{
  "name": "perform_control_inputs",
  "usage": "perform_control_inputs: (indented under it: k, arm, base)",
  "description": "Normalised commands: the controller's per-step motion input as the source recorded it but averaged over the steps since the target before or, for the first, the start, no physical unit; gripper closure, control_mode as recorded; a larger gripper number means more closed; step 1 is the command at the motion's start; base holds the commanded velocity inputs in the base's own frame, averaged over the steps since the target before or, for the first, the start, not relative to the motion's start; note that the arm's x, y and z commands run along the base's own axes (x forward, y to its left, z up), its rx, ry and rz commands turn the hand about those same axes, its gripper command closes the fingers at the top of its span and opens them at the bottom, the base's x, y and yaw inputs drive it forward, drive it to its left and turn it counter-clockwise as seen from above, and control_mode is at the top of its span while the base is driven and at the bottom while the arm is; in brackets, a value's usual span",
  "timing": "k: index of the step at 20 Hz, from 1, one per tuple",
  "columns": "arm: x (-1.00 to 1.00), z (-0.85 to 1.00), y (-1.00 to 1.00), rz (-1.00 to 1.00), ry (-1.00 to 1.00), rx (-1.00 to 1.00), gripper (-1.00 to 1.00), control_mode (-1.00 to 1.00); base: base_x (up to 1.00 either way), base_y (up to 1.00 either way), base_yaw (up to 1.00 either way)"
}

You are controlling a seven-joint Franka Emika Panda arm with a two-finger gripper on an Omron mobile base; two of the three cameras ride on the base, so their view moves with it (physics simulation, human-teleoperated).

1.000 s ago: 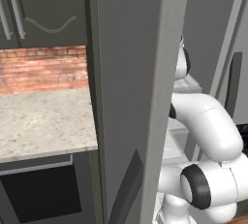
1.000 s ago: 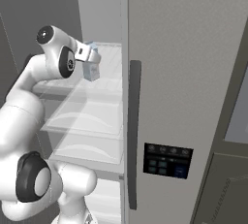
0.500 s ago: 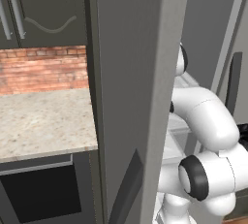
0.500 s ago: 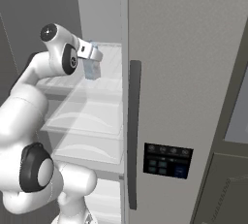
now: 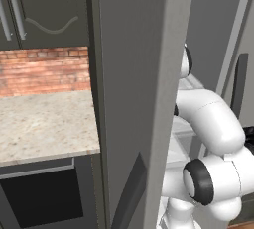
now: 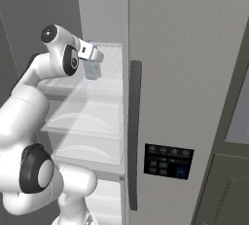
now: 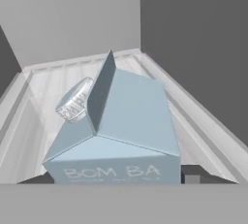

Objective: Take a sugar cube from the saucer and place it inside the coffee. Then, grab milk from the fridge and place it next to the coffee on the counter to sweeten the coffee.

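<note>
Inside the open fridge, the pincer sits over the milk carton, which stands on an upper shelf. Its jaws flank the carton; whether they grip it cannot be told. A good grasp would probably be square across the body below the gable, firm before lifting toward the counter.

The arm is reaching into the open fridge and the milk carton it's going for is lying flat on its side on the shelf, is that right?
Not quite: the milk carton stands upright on the fridge shelf, its gabled top and cap facing the hand view. The arm does reach into the open fridge.
</note>
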Motion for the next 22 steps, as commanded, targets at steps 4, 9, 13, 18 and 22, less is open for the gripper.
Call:
perform_control_inputs:
  k: [4, 9, 13, 18, 22]
  arm:
    - [0.0, -0.01, 0.0, 0.0, -0.02, 0.0, 1.0, -1.0]
    - [-0.51, 0.13, -0.24, 0.0, -0.02, 0.05, 1.0, -1.0]
    - [-1.0, 0.67, -0.39, 0.0, 0.0, 0.14, 1.0, -1.0]
    - [-1.0, 0.39, -0.35, 0.06, 0.0, 0.1, 1.0, -1.0]
    - [-1.0, 0.03, -0.29, 0.07, 0.0, 0.03, 1.0, -1.0]
  base:
    - [0.0, 0.0, 0.0]
    - [0.0, 0.0, 0.0]
    - [0.0, 0.0, 0.0]
    - [0.0, 0.0, 0.0]
    - [0.0, 0.0, 0.0]
